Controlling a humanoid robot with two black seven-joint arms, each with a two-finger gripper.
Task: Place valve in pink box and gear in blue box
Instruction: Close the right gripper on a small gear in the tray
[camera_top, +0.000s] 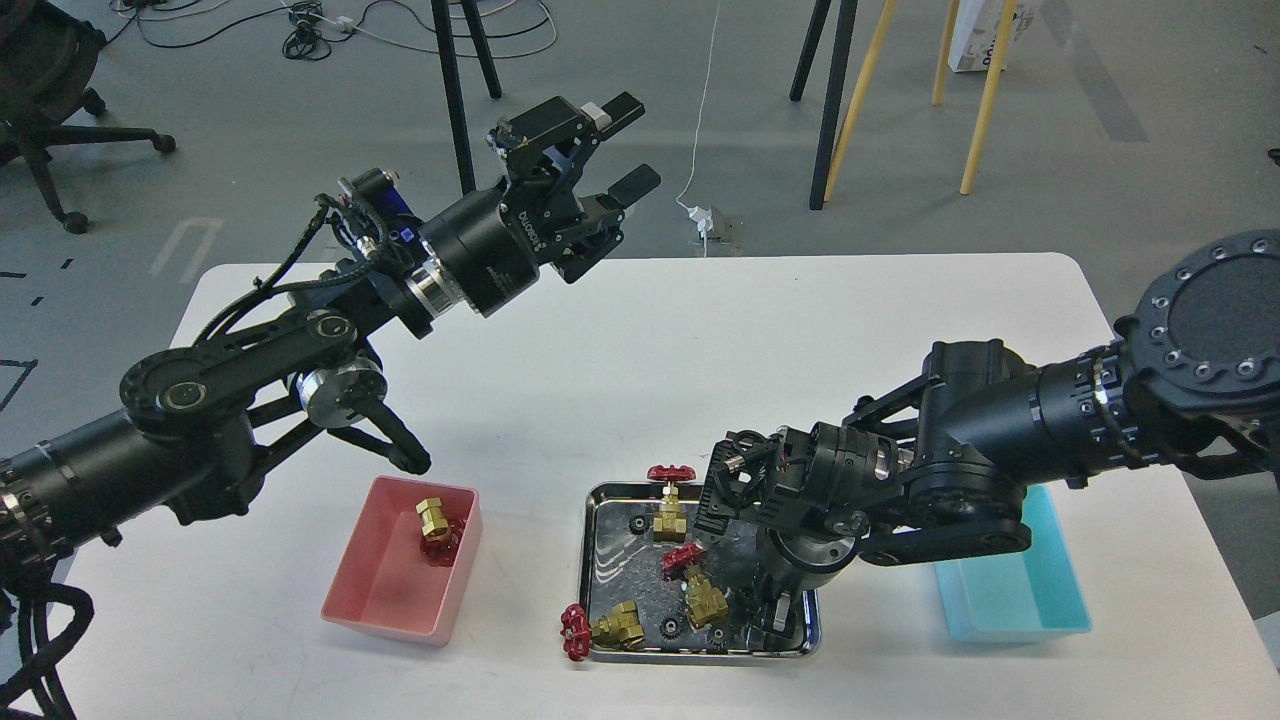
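Observation:
The pink box (372, 598) stands front left with one brass valve (435, 524) with a red handwheel inside. The blue box (1020, 600) stands front right, partly hidden by my right arm. Its visible part holds nothing. Three valves lie in the steel tray (590, 560): one at the back (670, 505), one in the middle (700, 588), one over the front left rim (603, 629). Small black gears lie there too (637, 522) (670, 627). My right gripper (772, 605) points down into the tray's right part, dark and hard to read. My left gripper (630, 148) is open and empty, raised over the table's far edge.
The white table (620, 380) carries both boxes and the tray along its front. My left arm's elbow hangs just behind the pink box. Chair, stand legs and cables are on the floor beyond the table.

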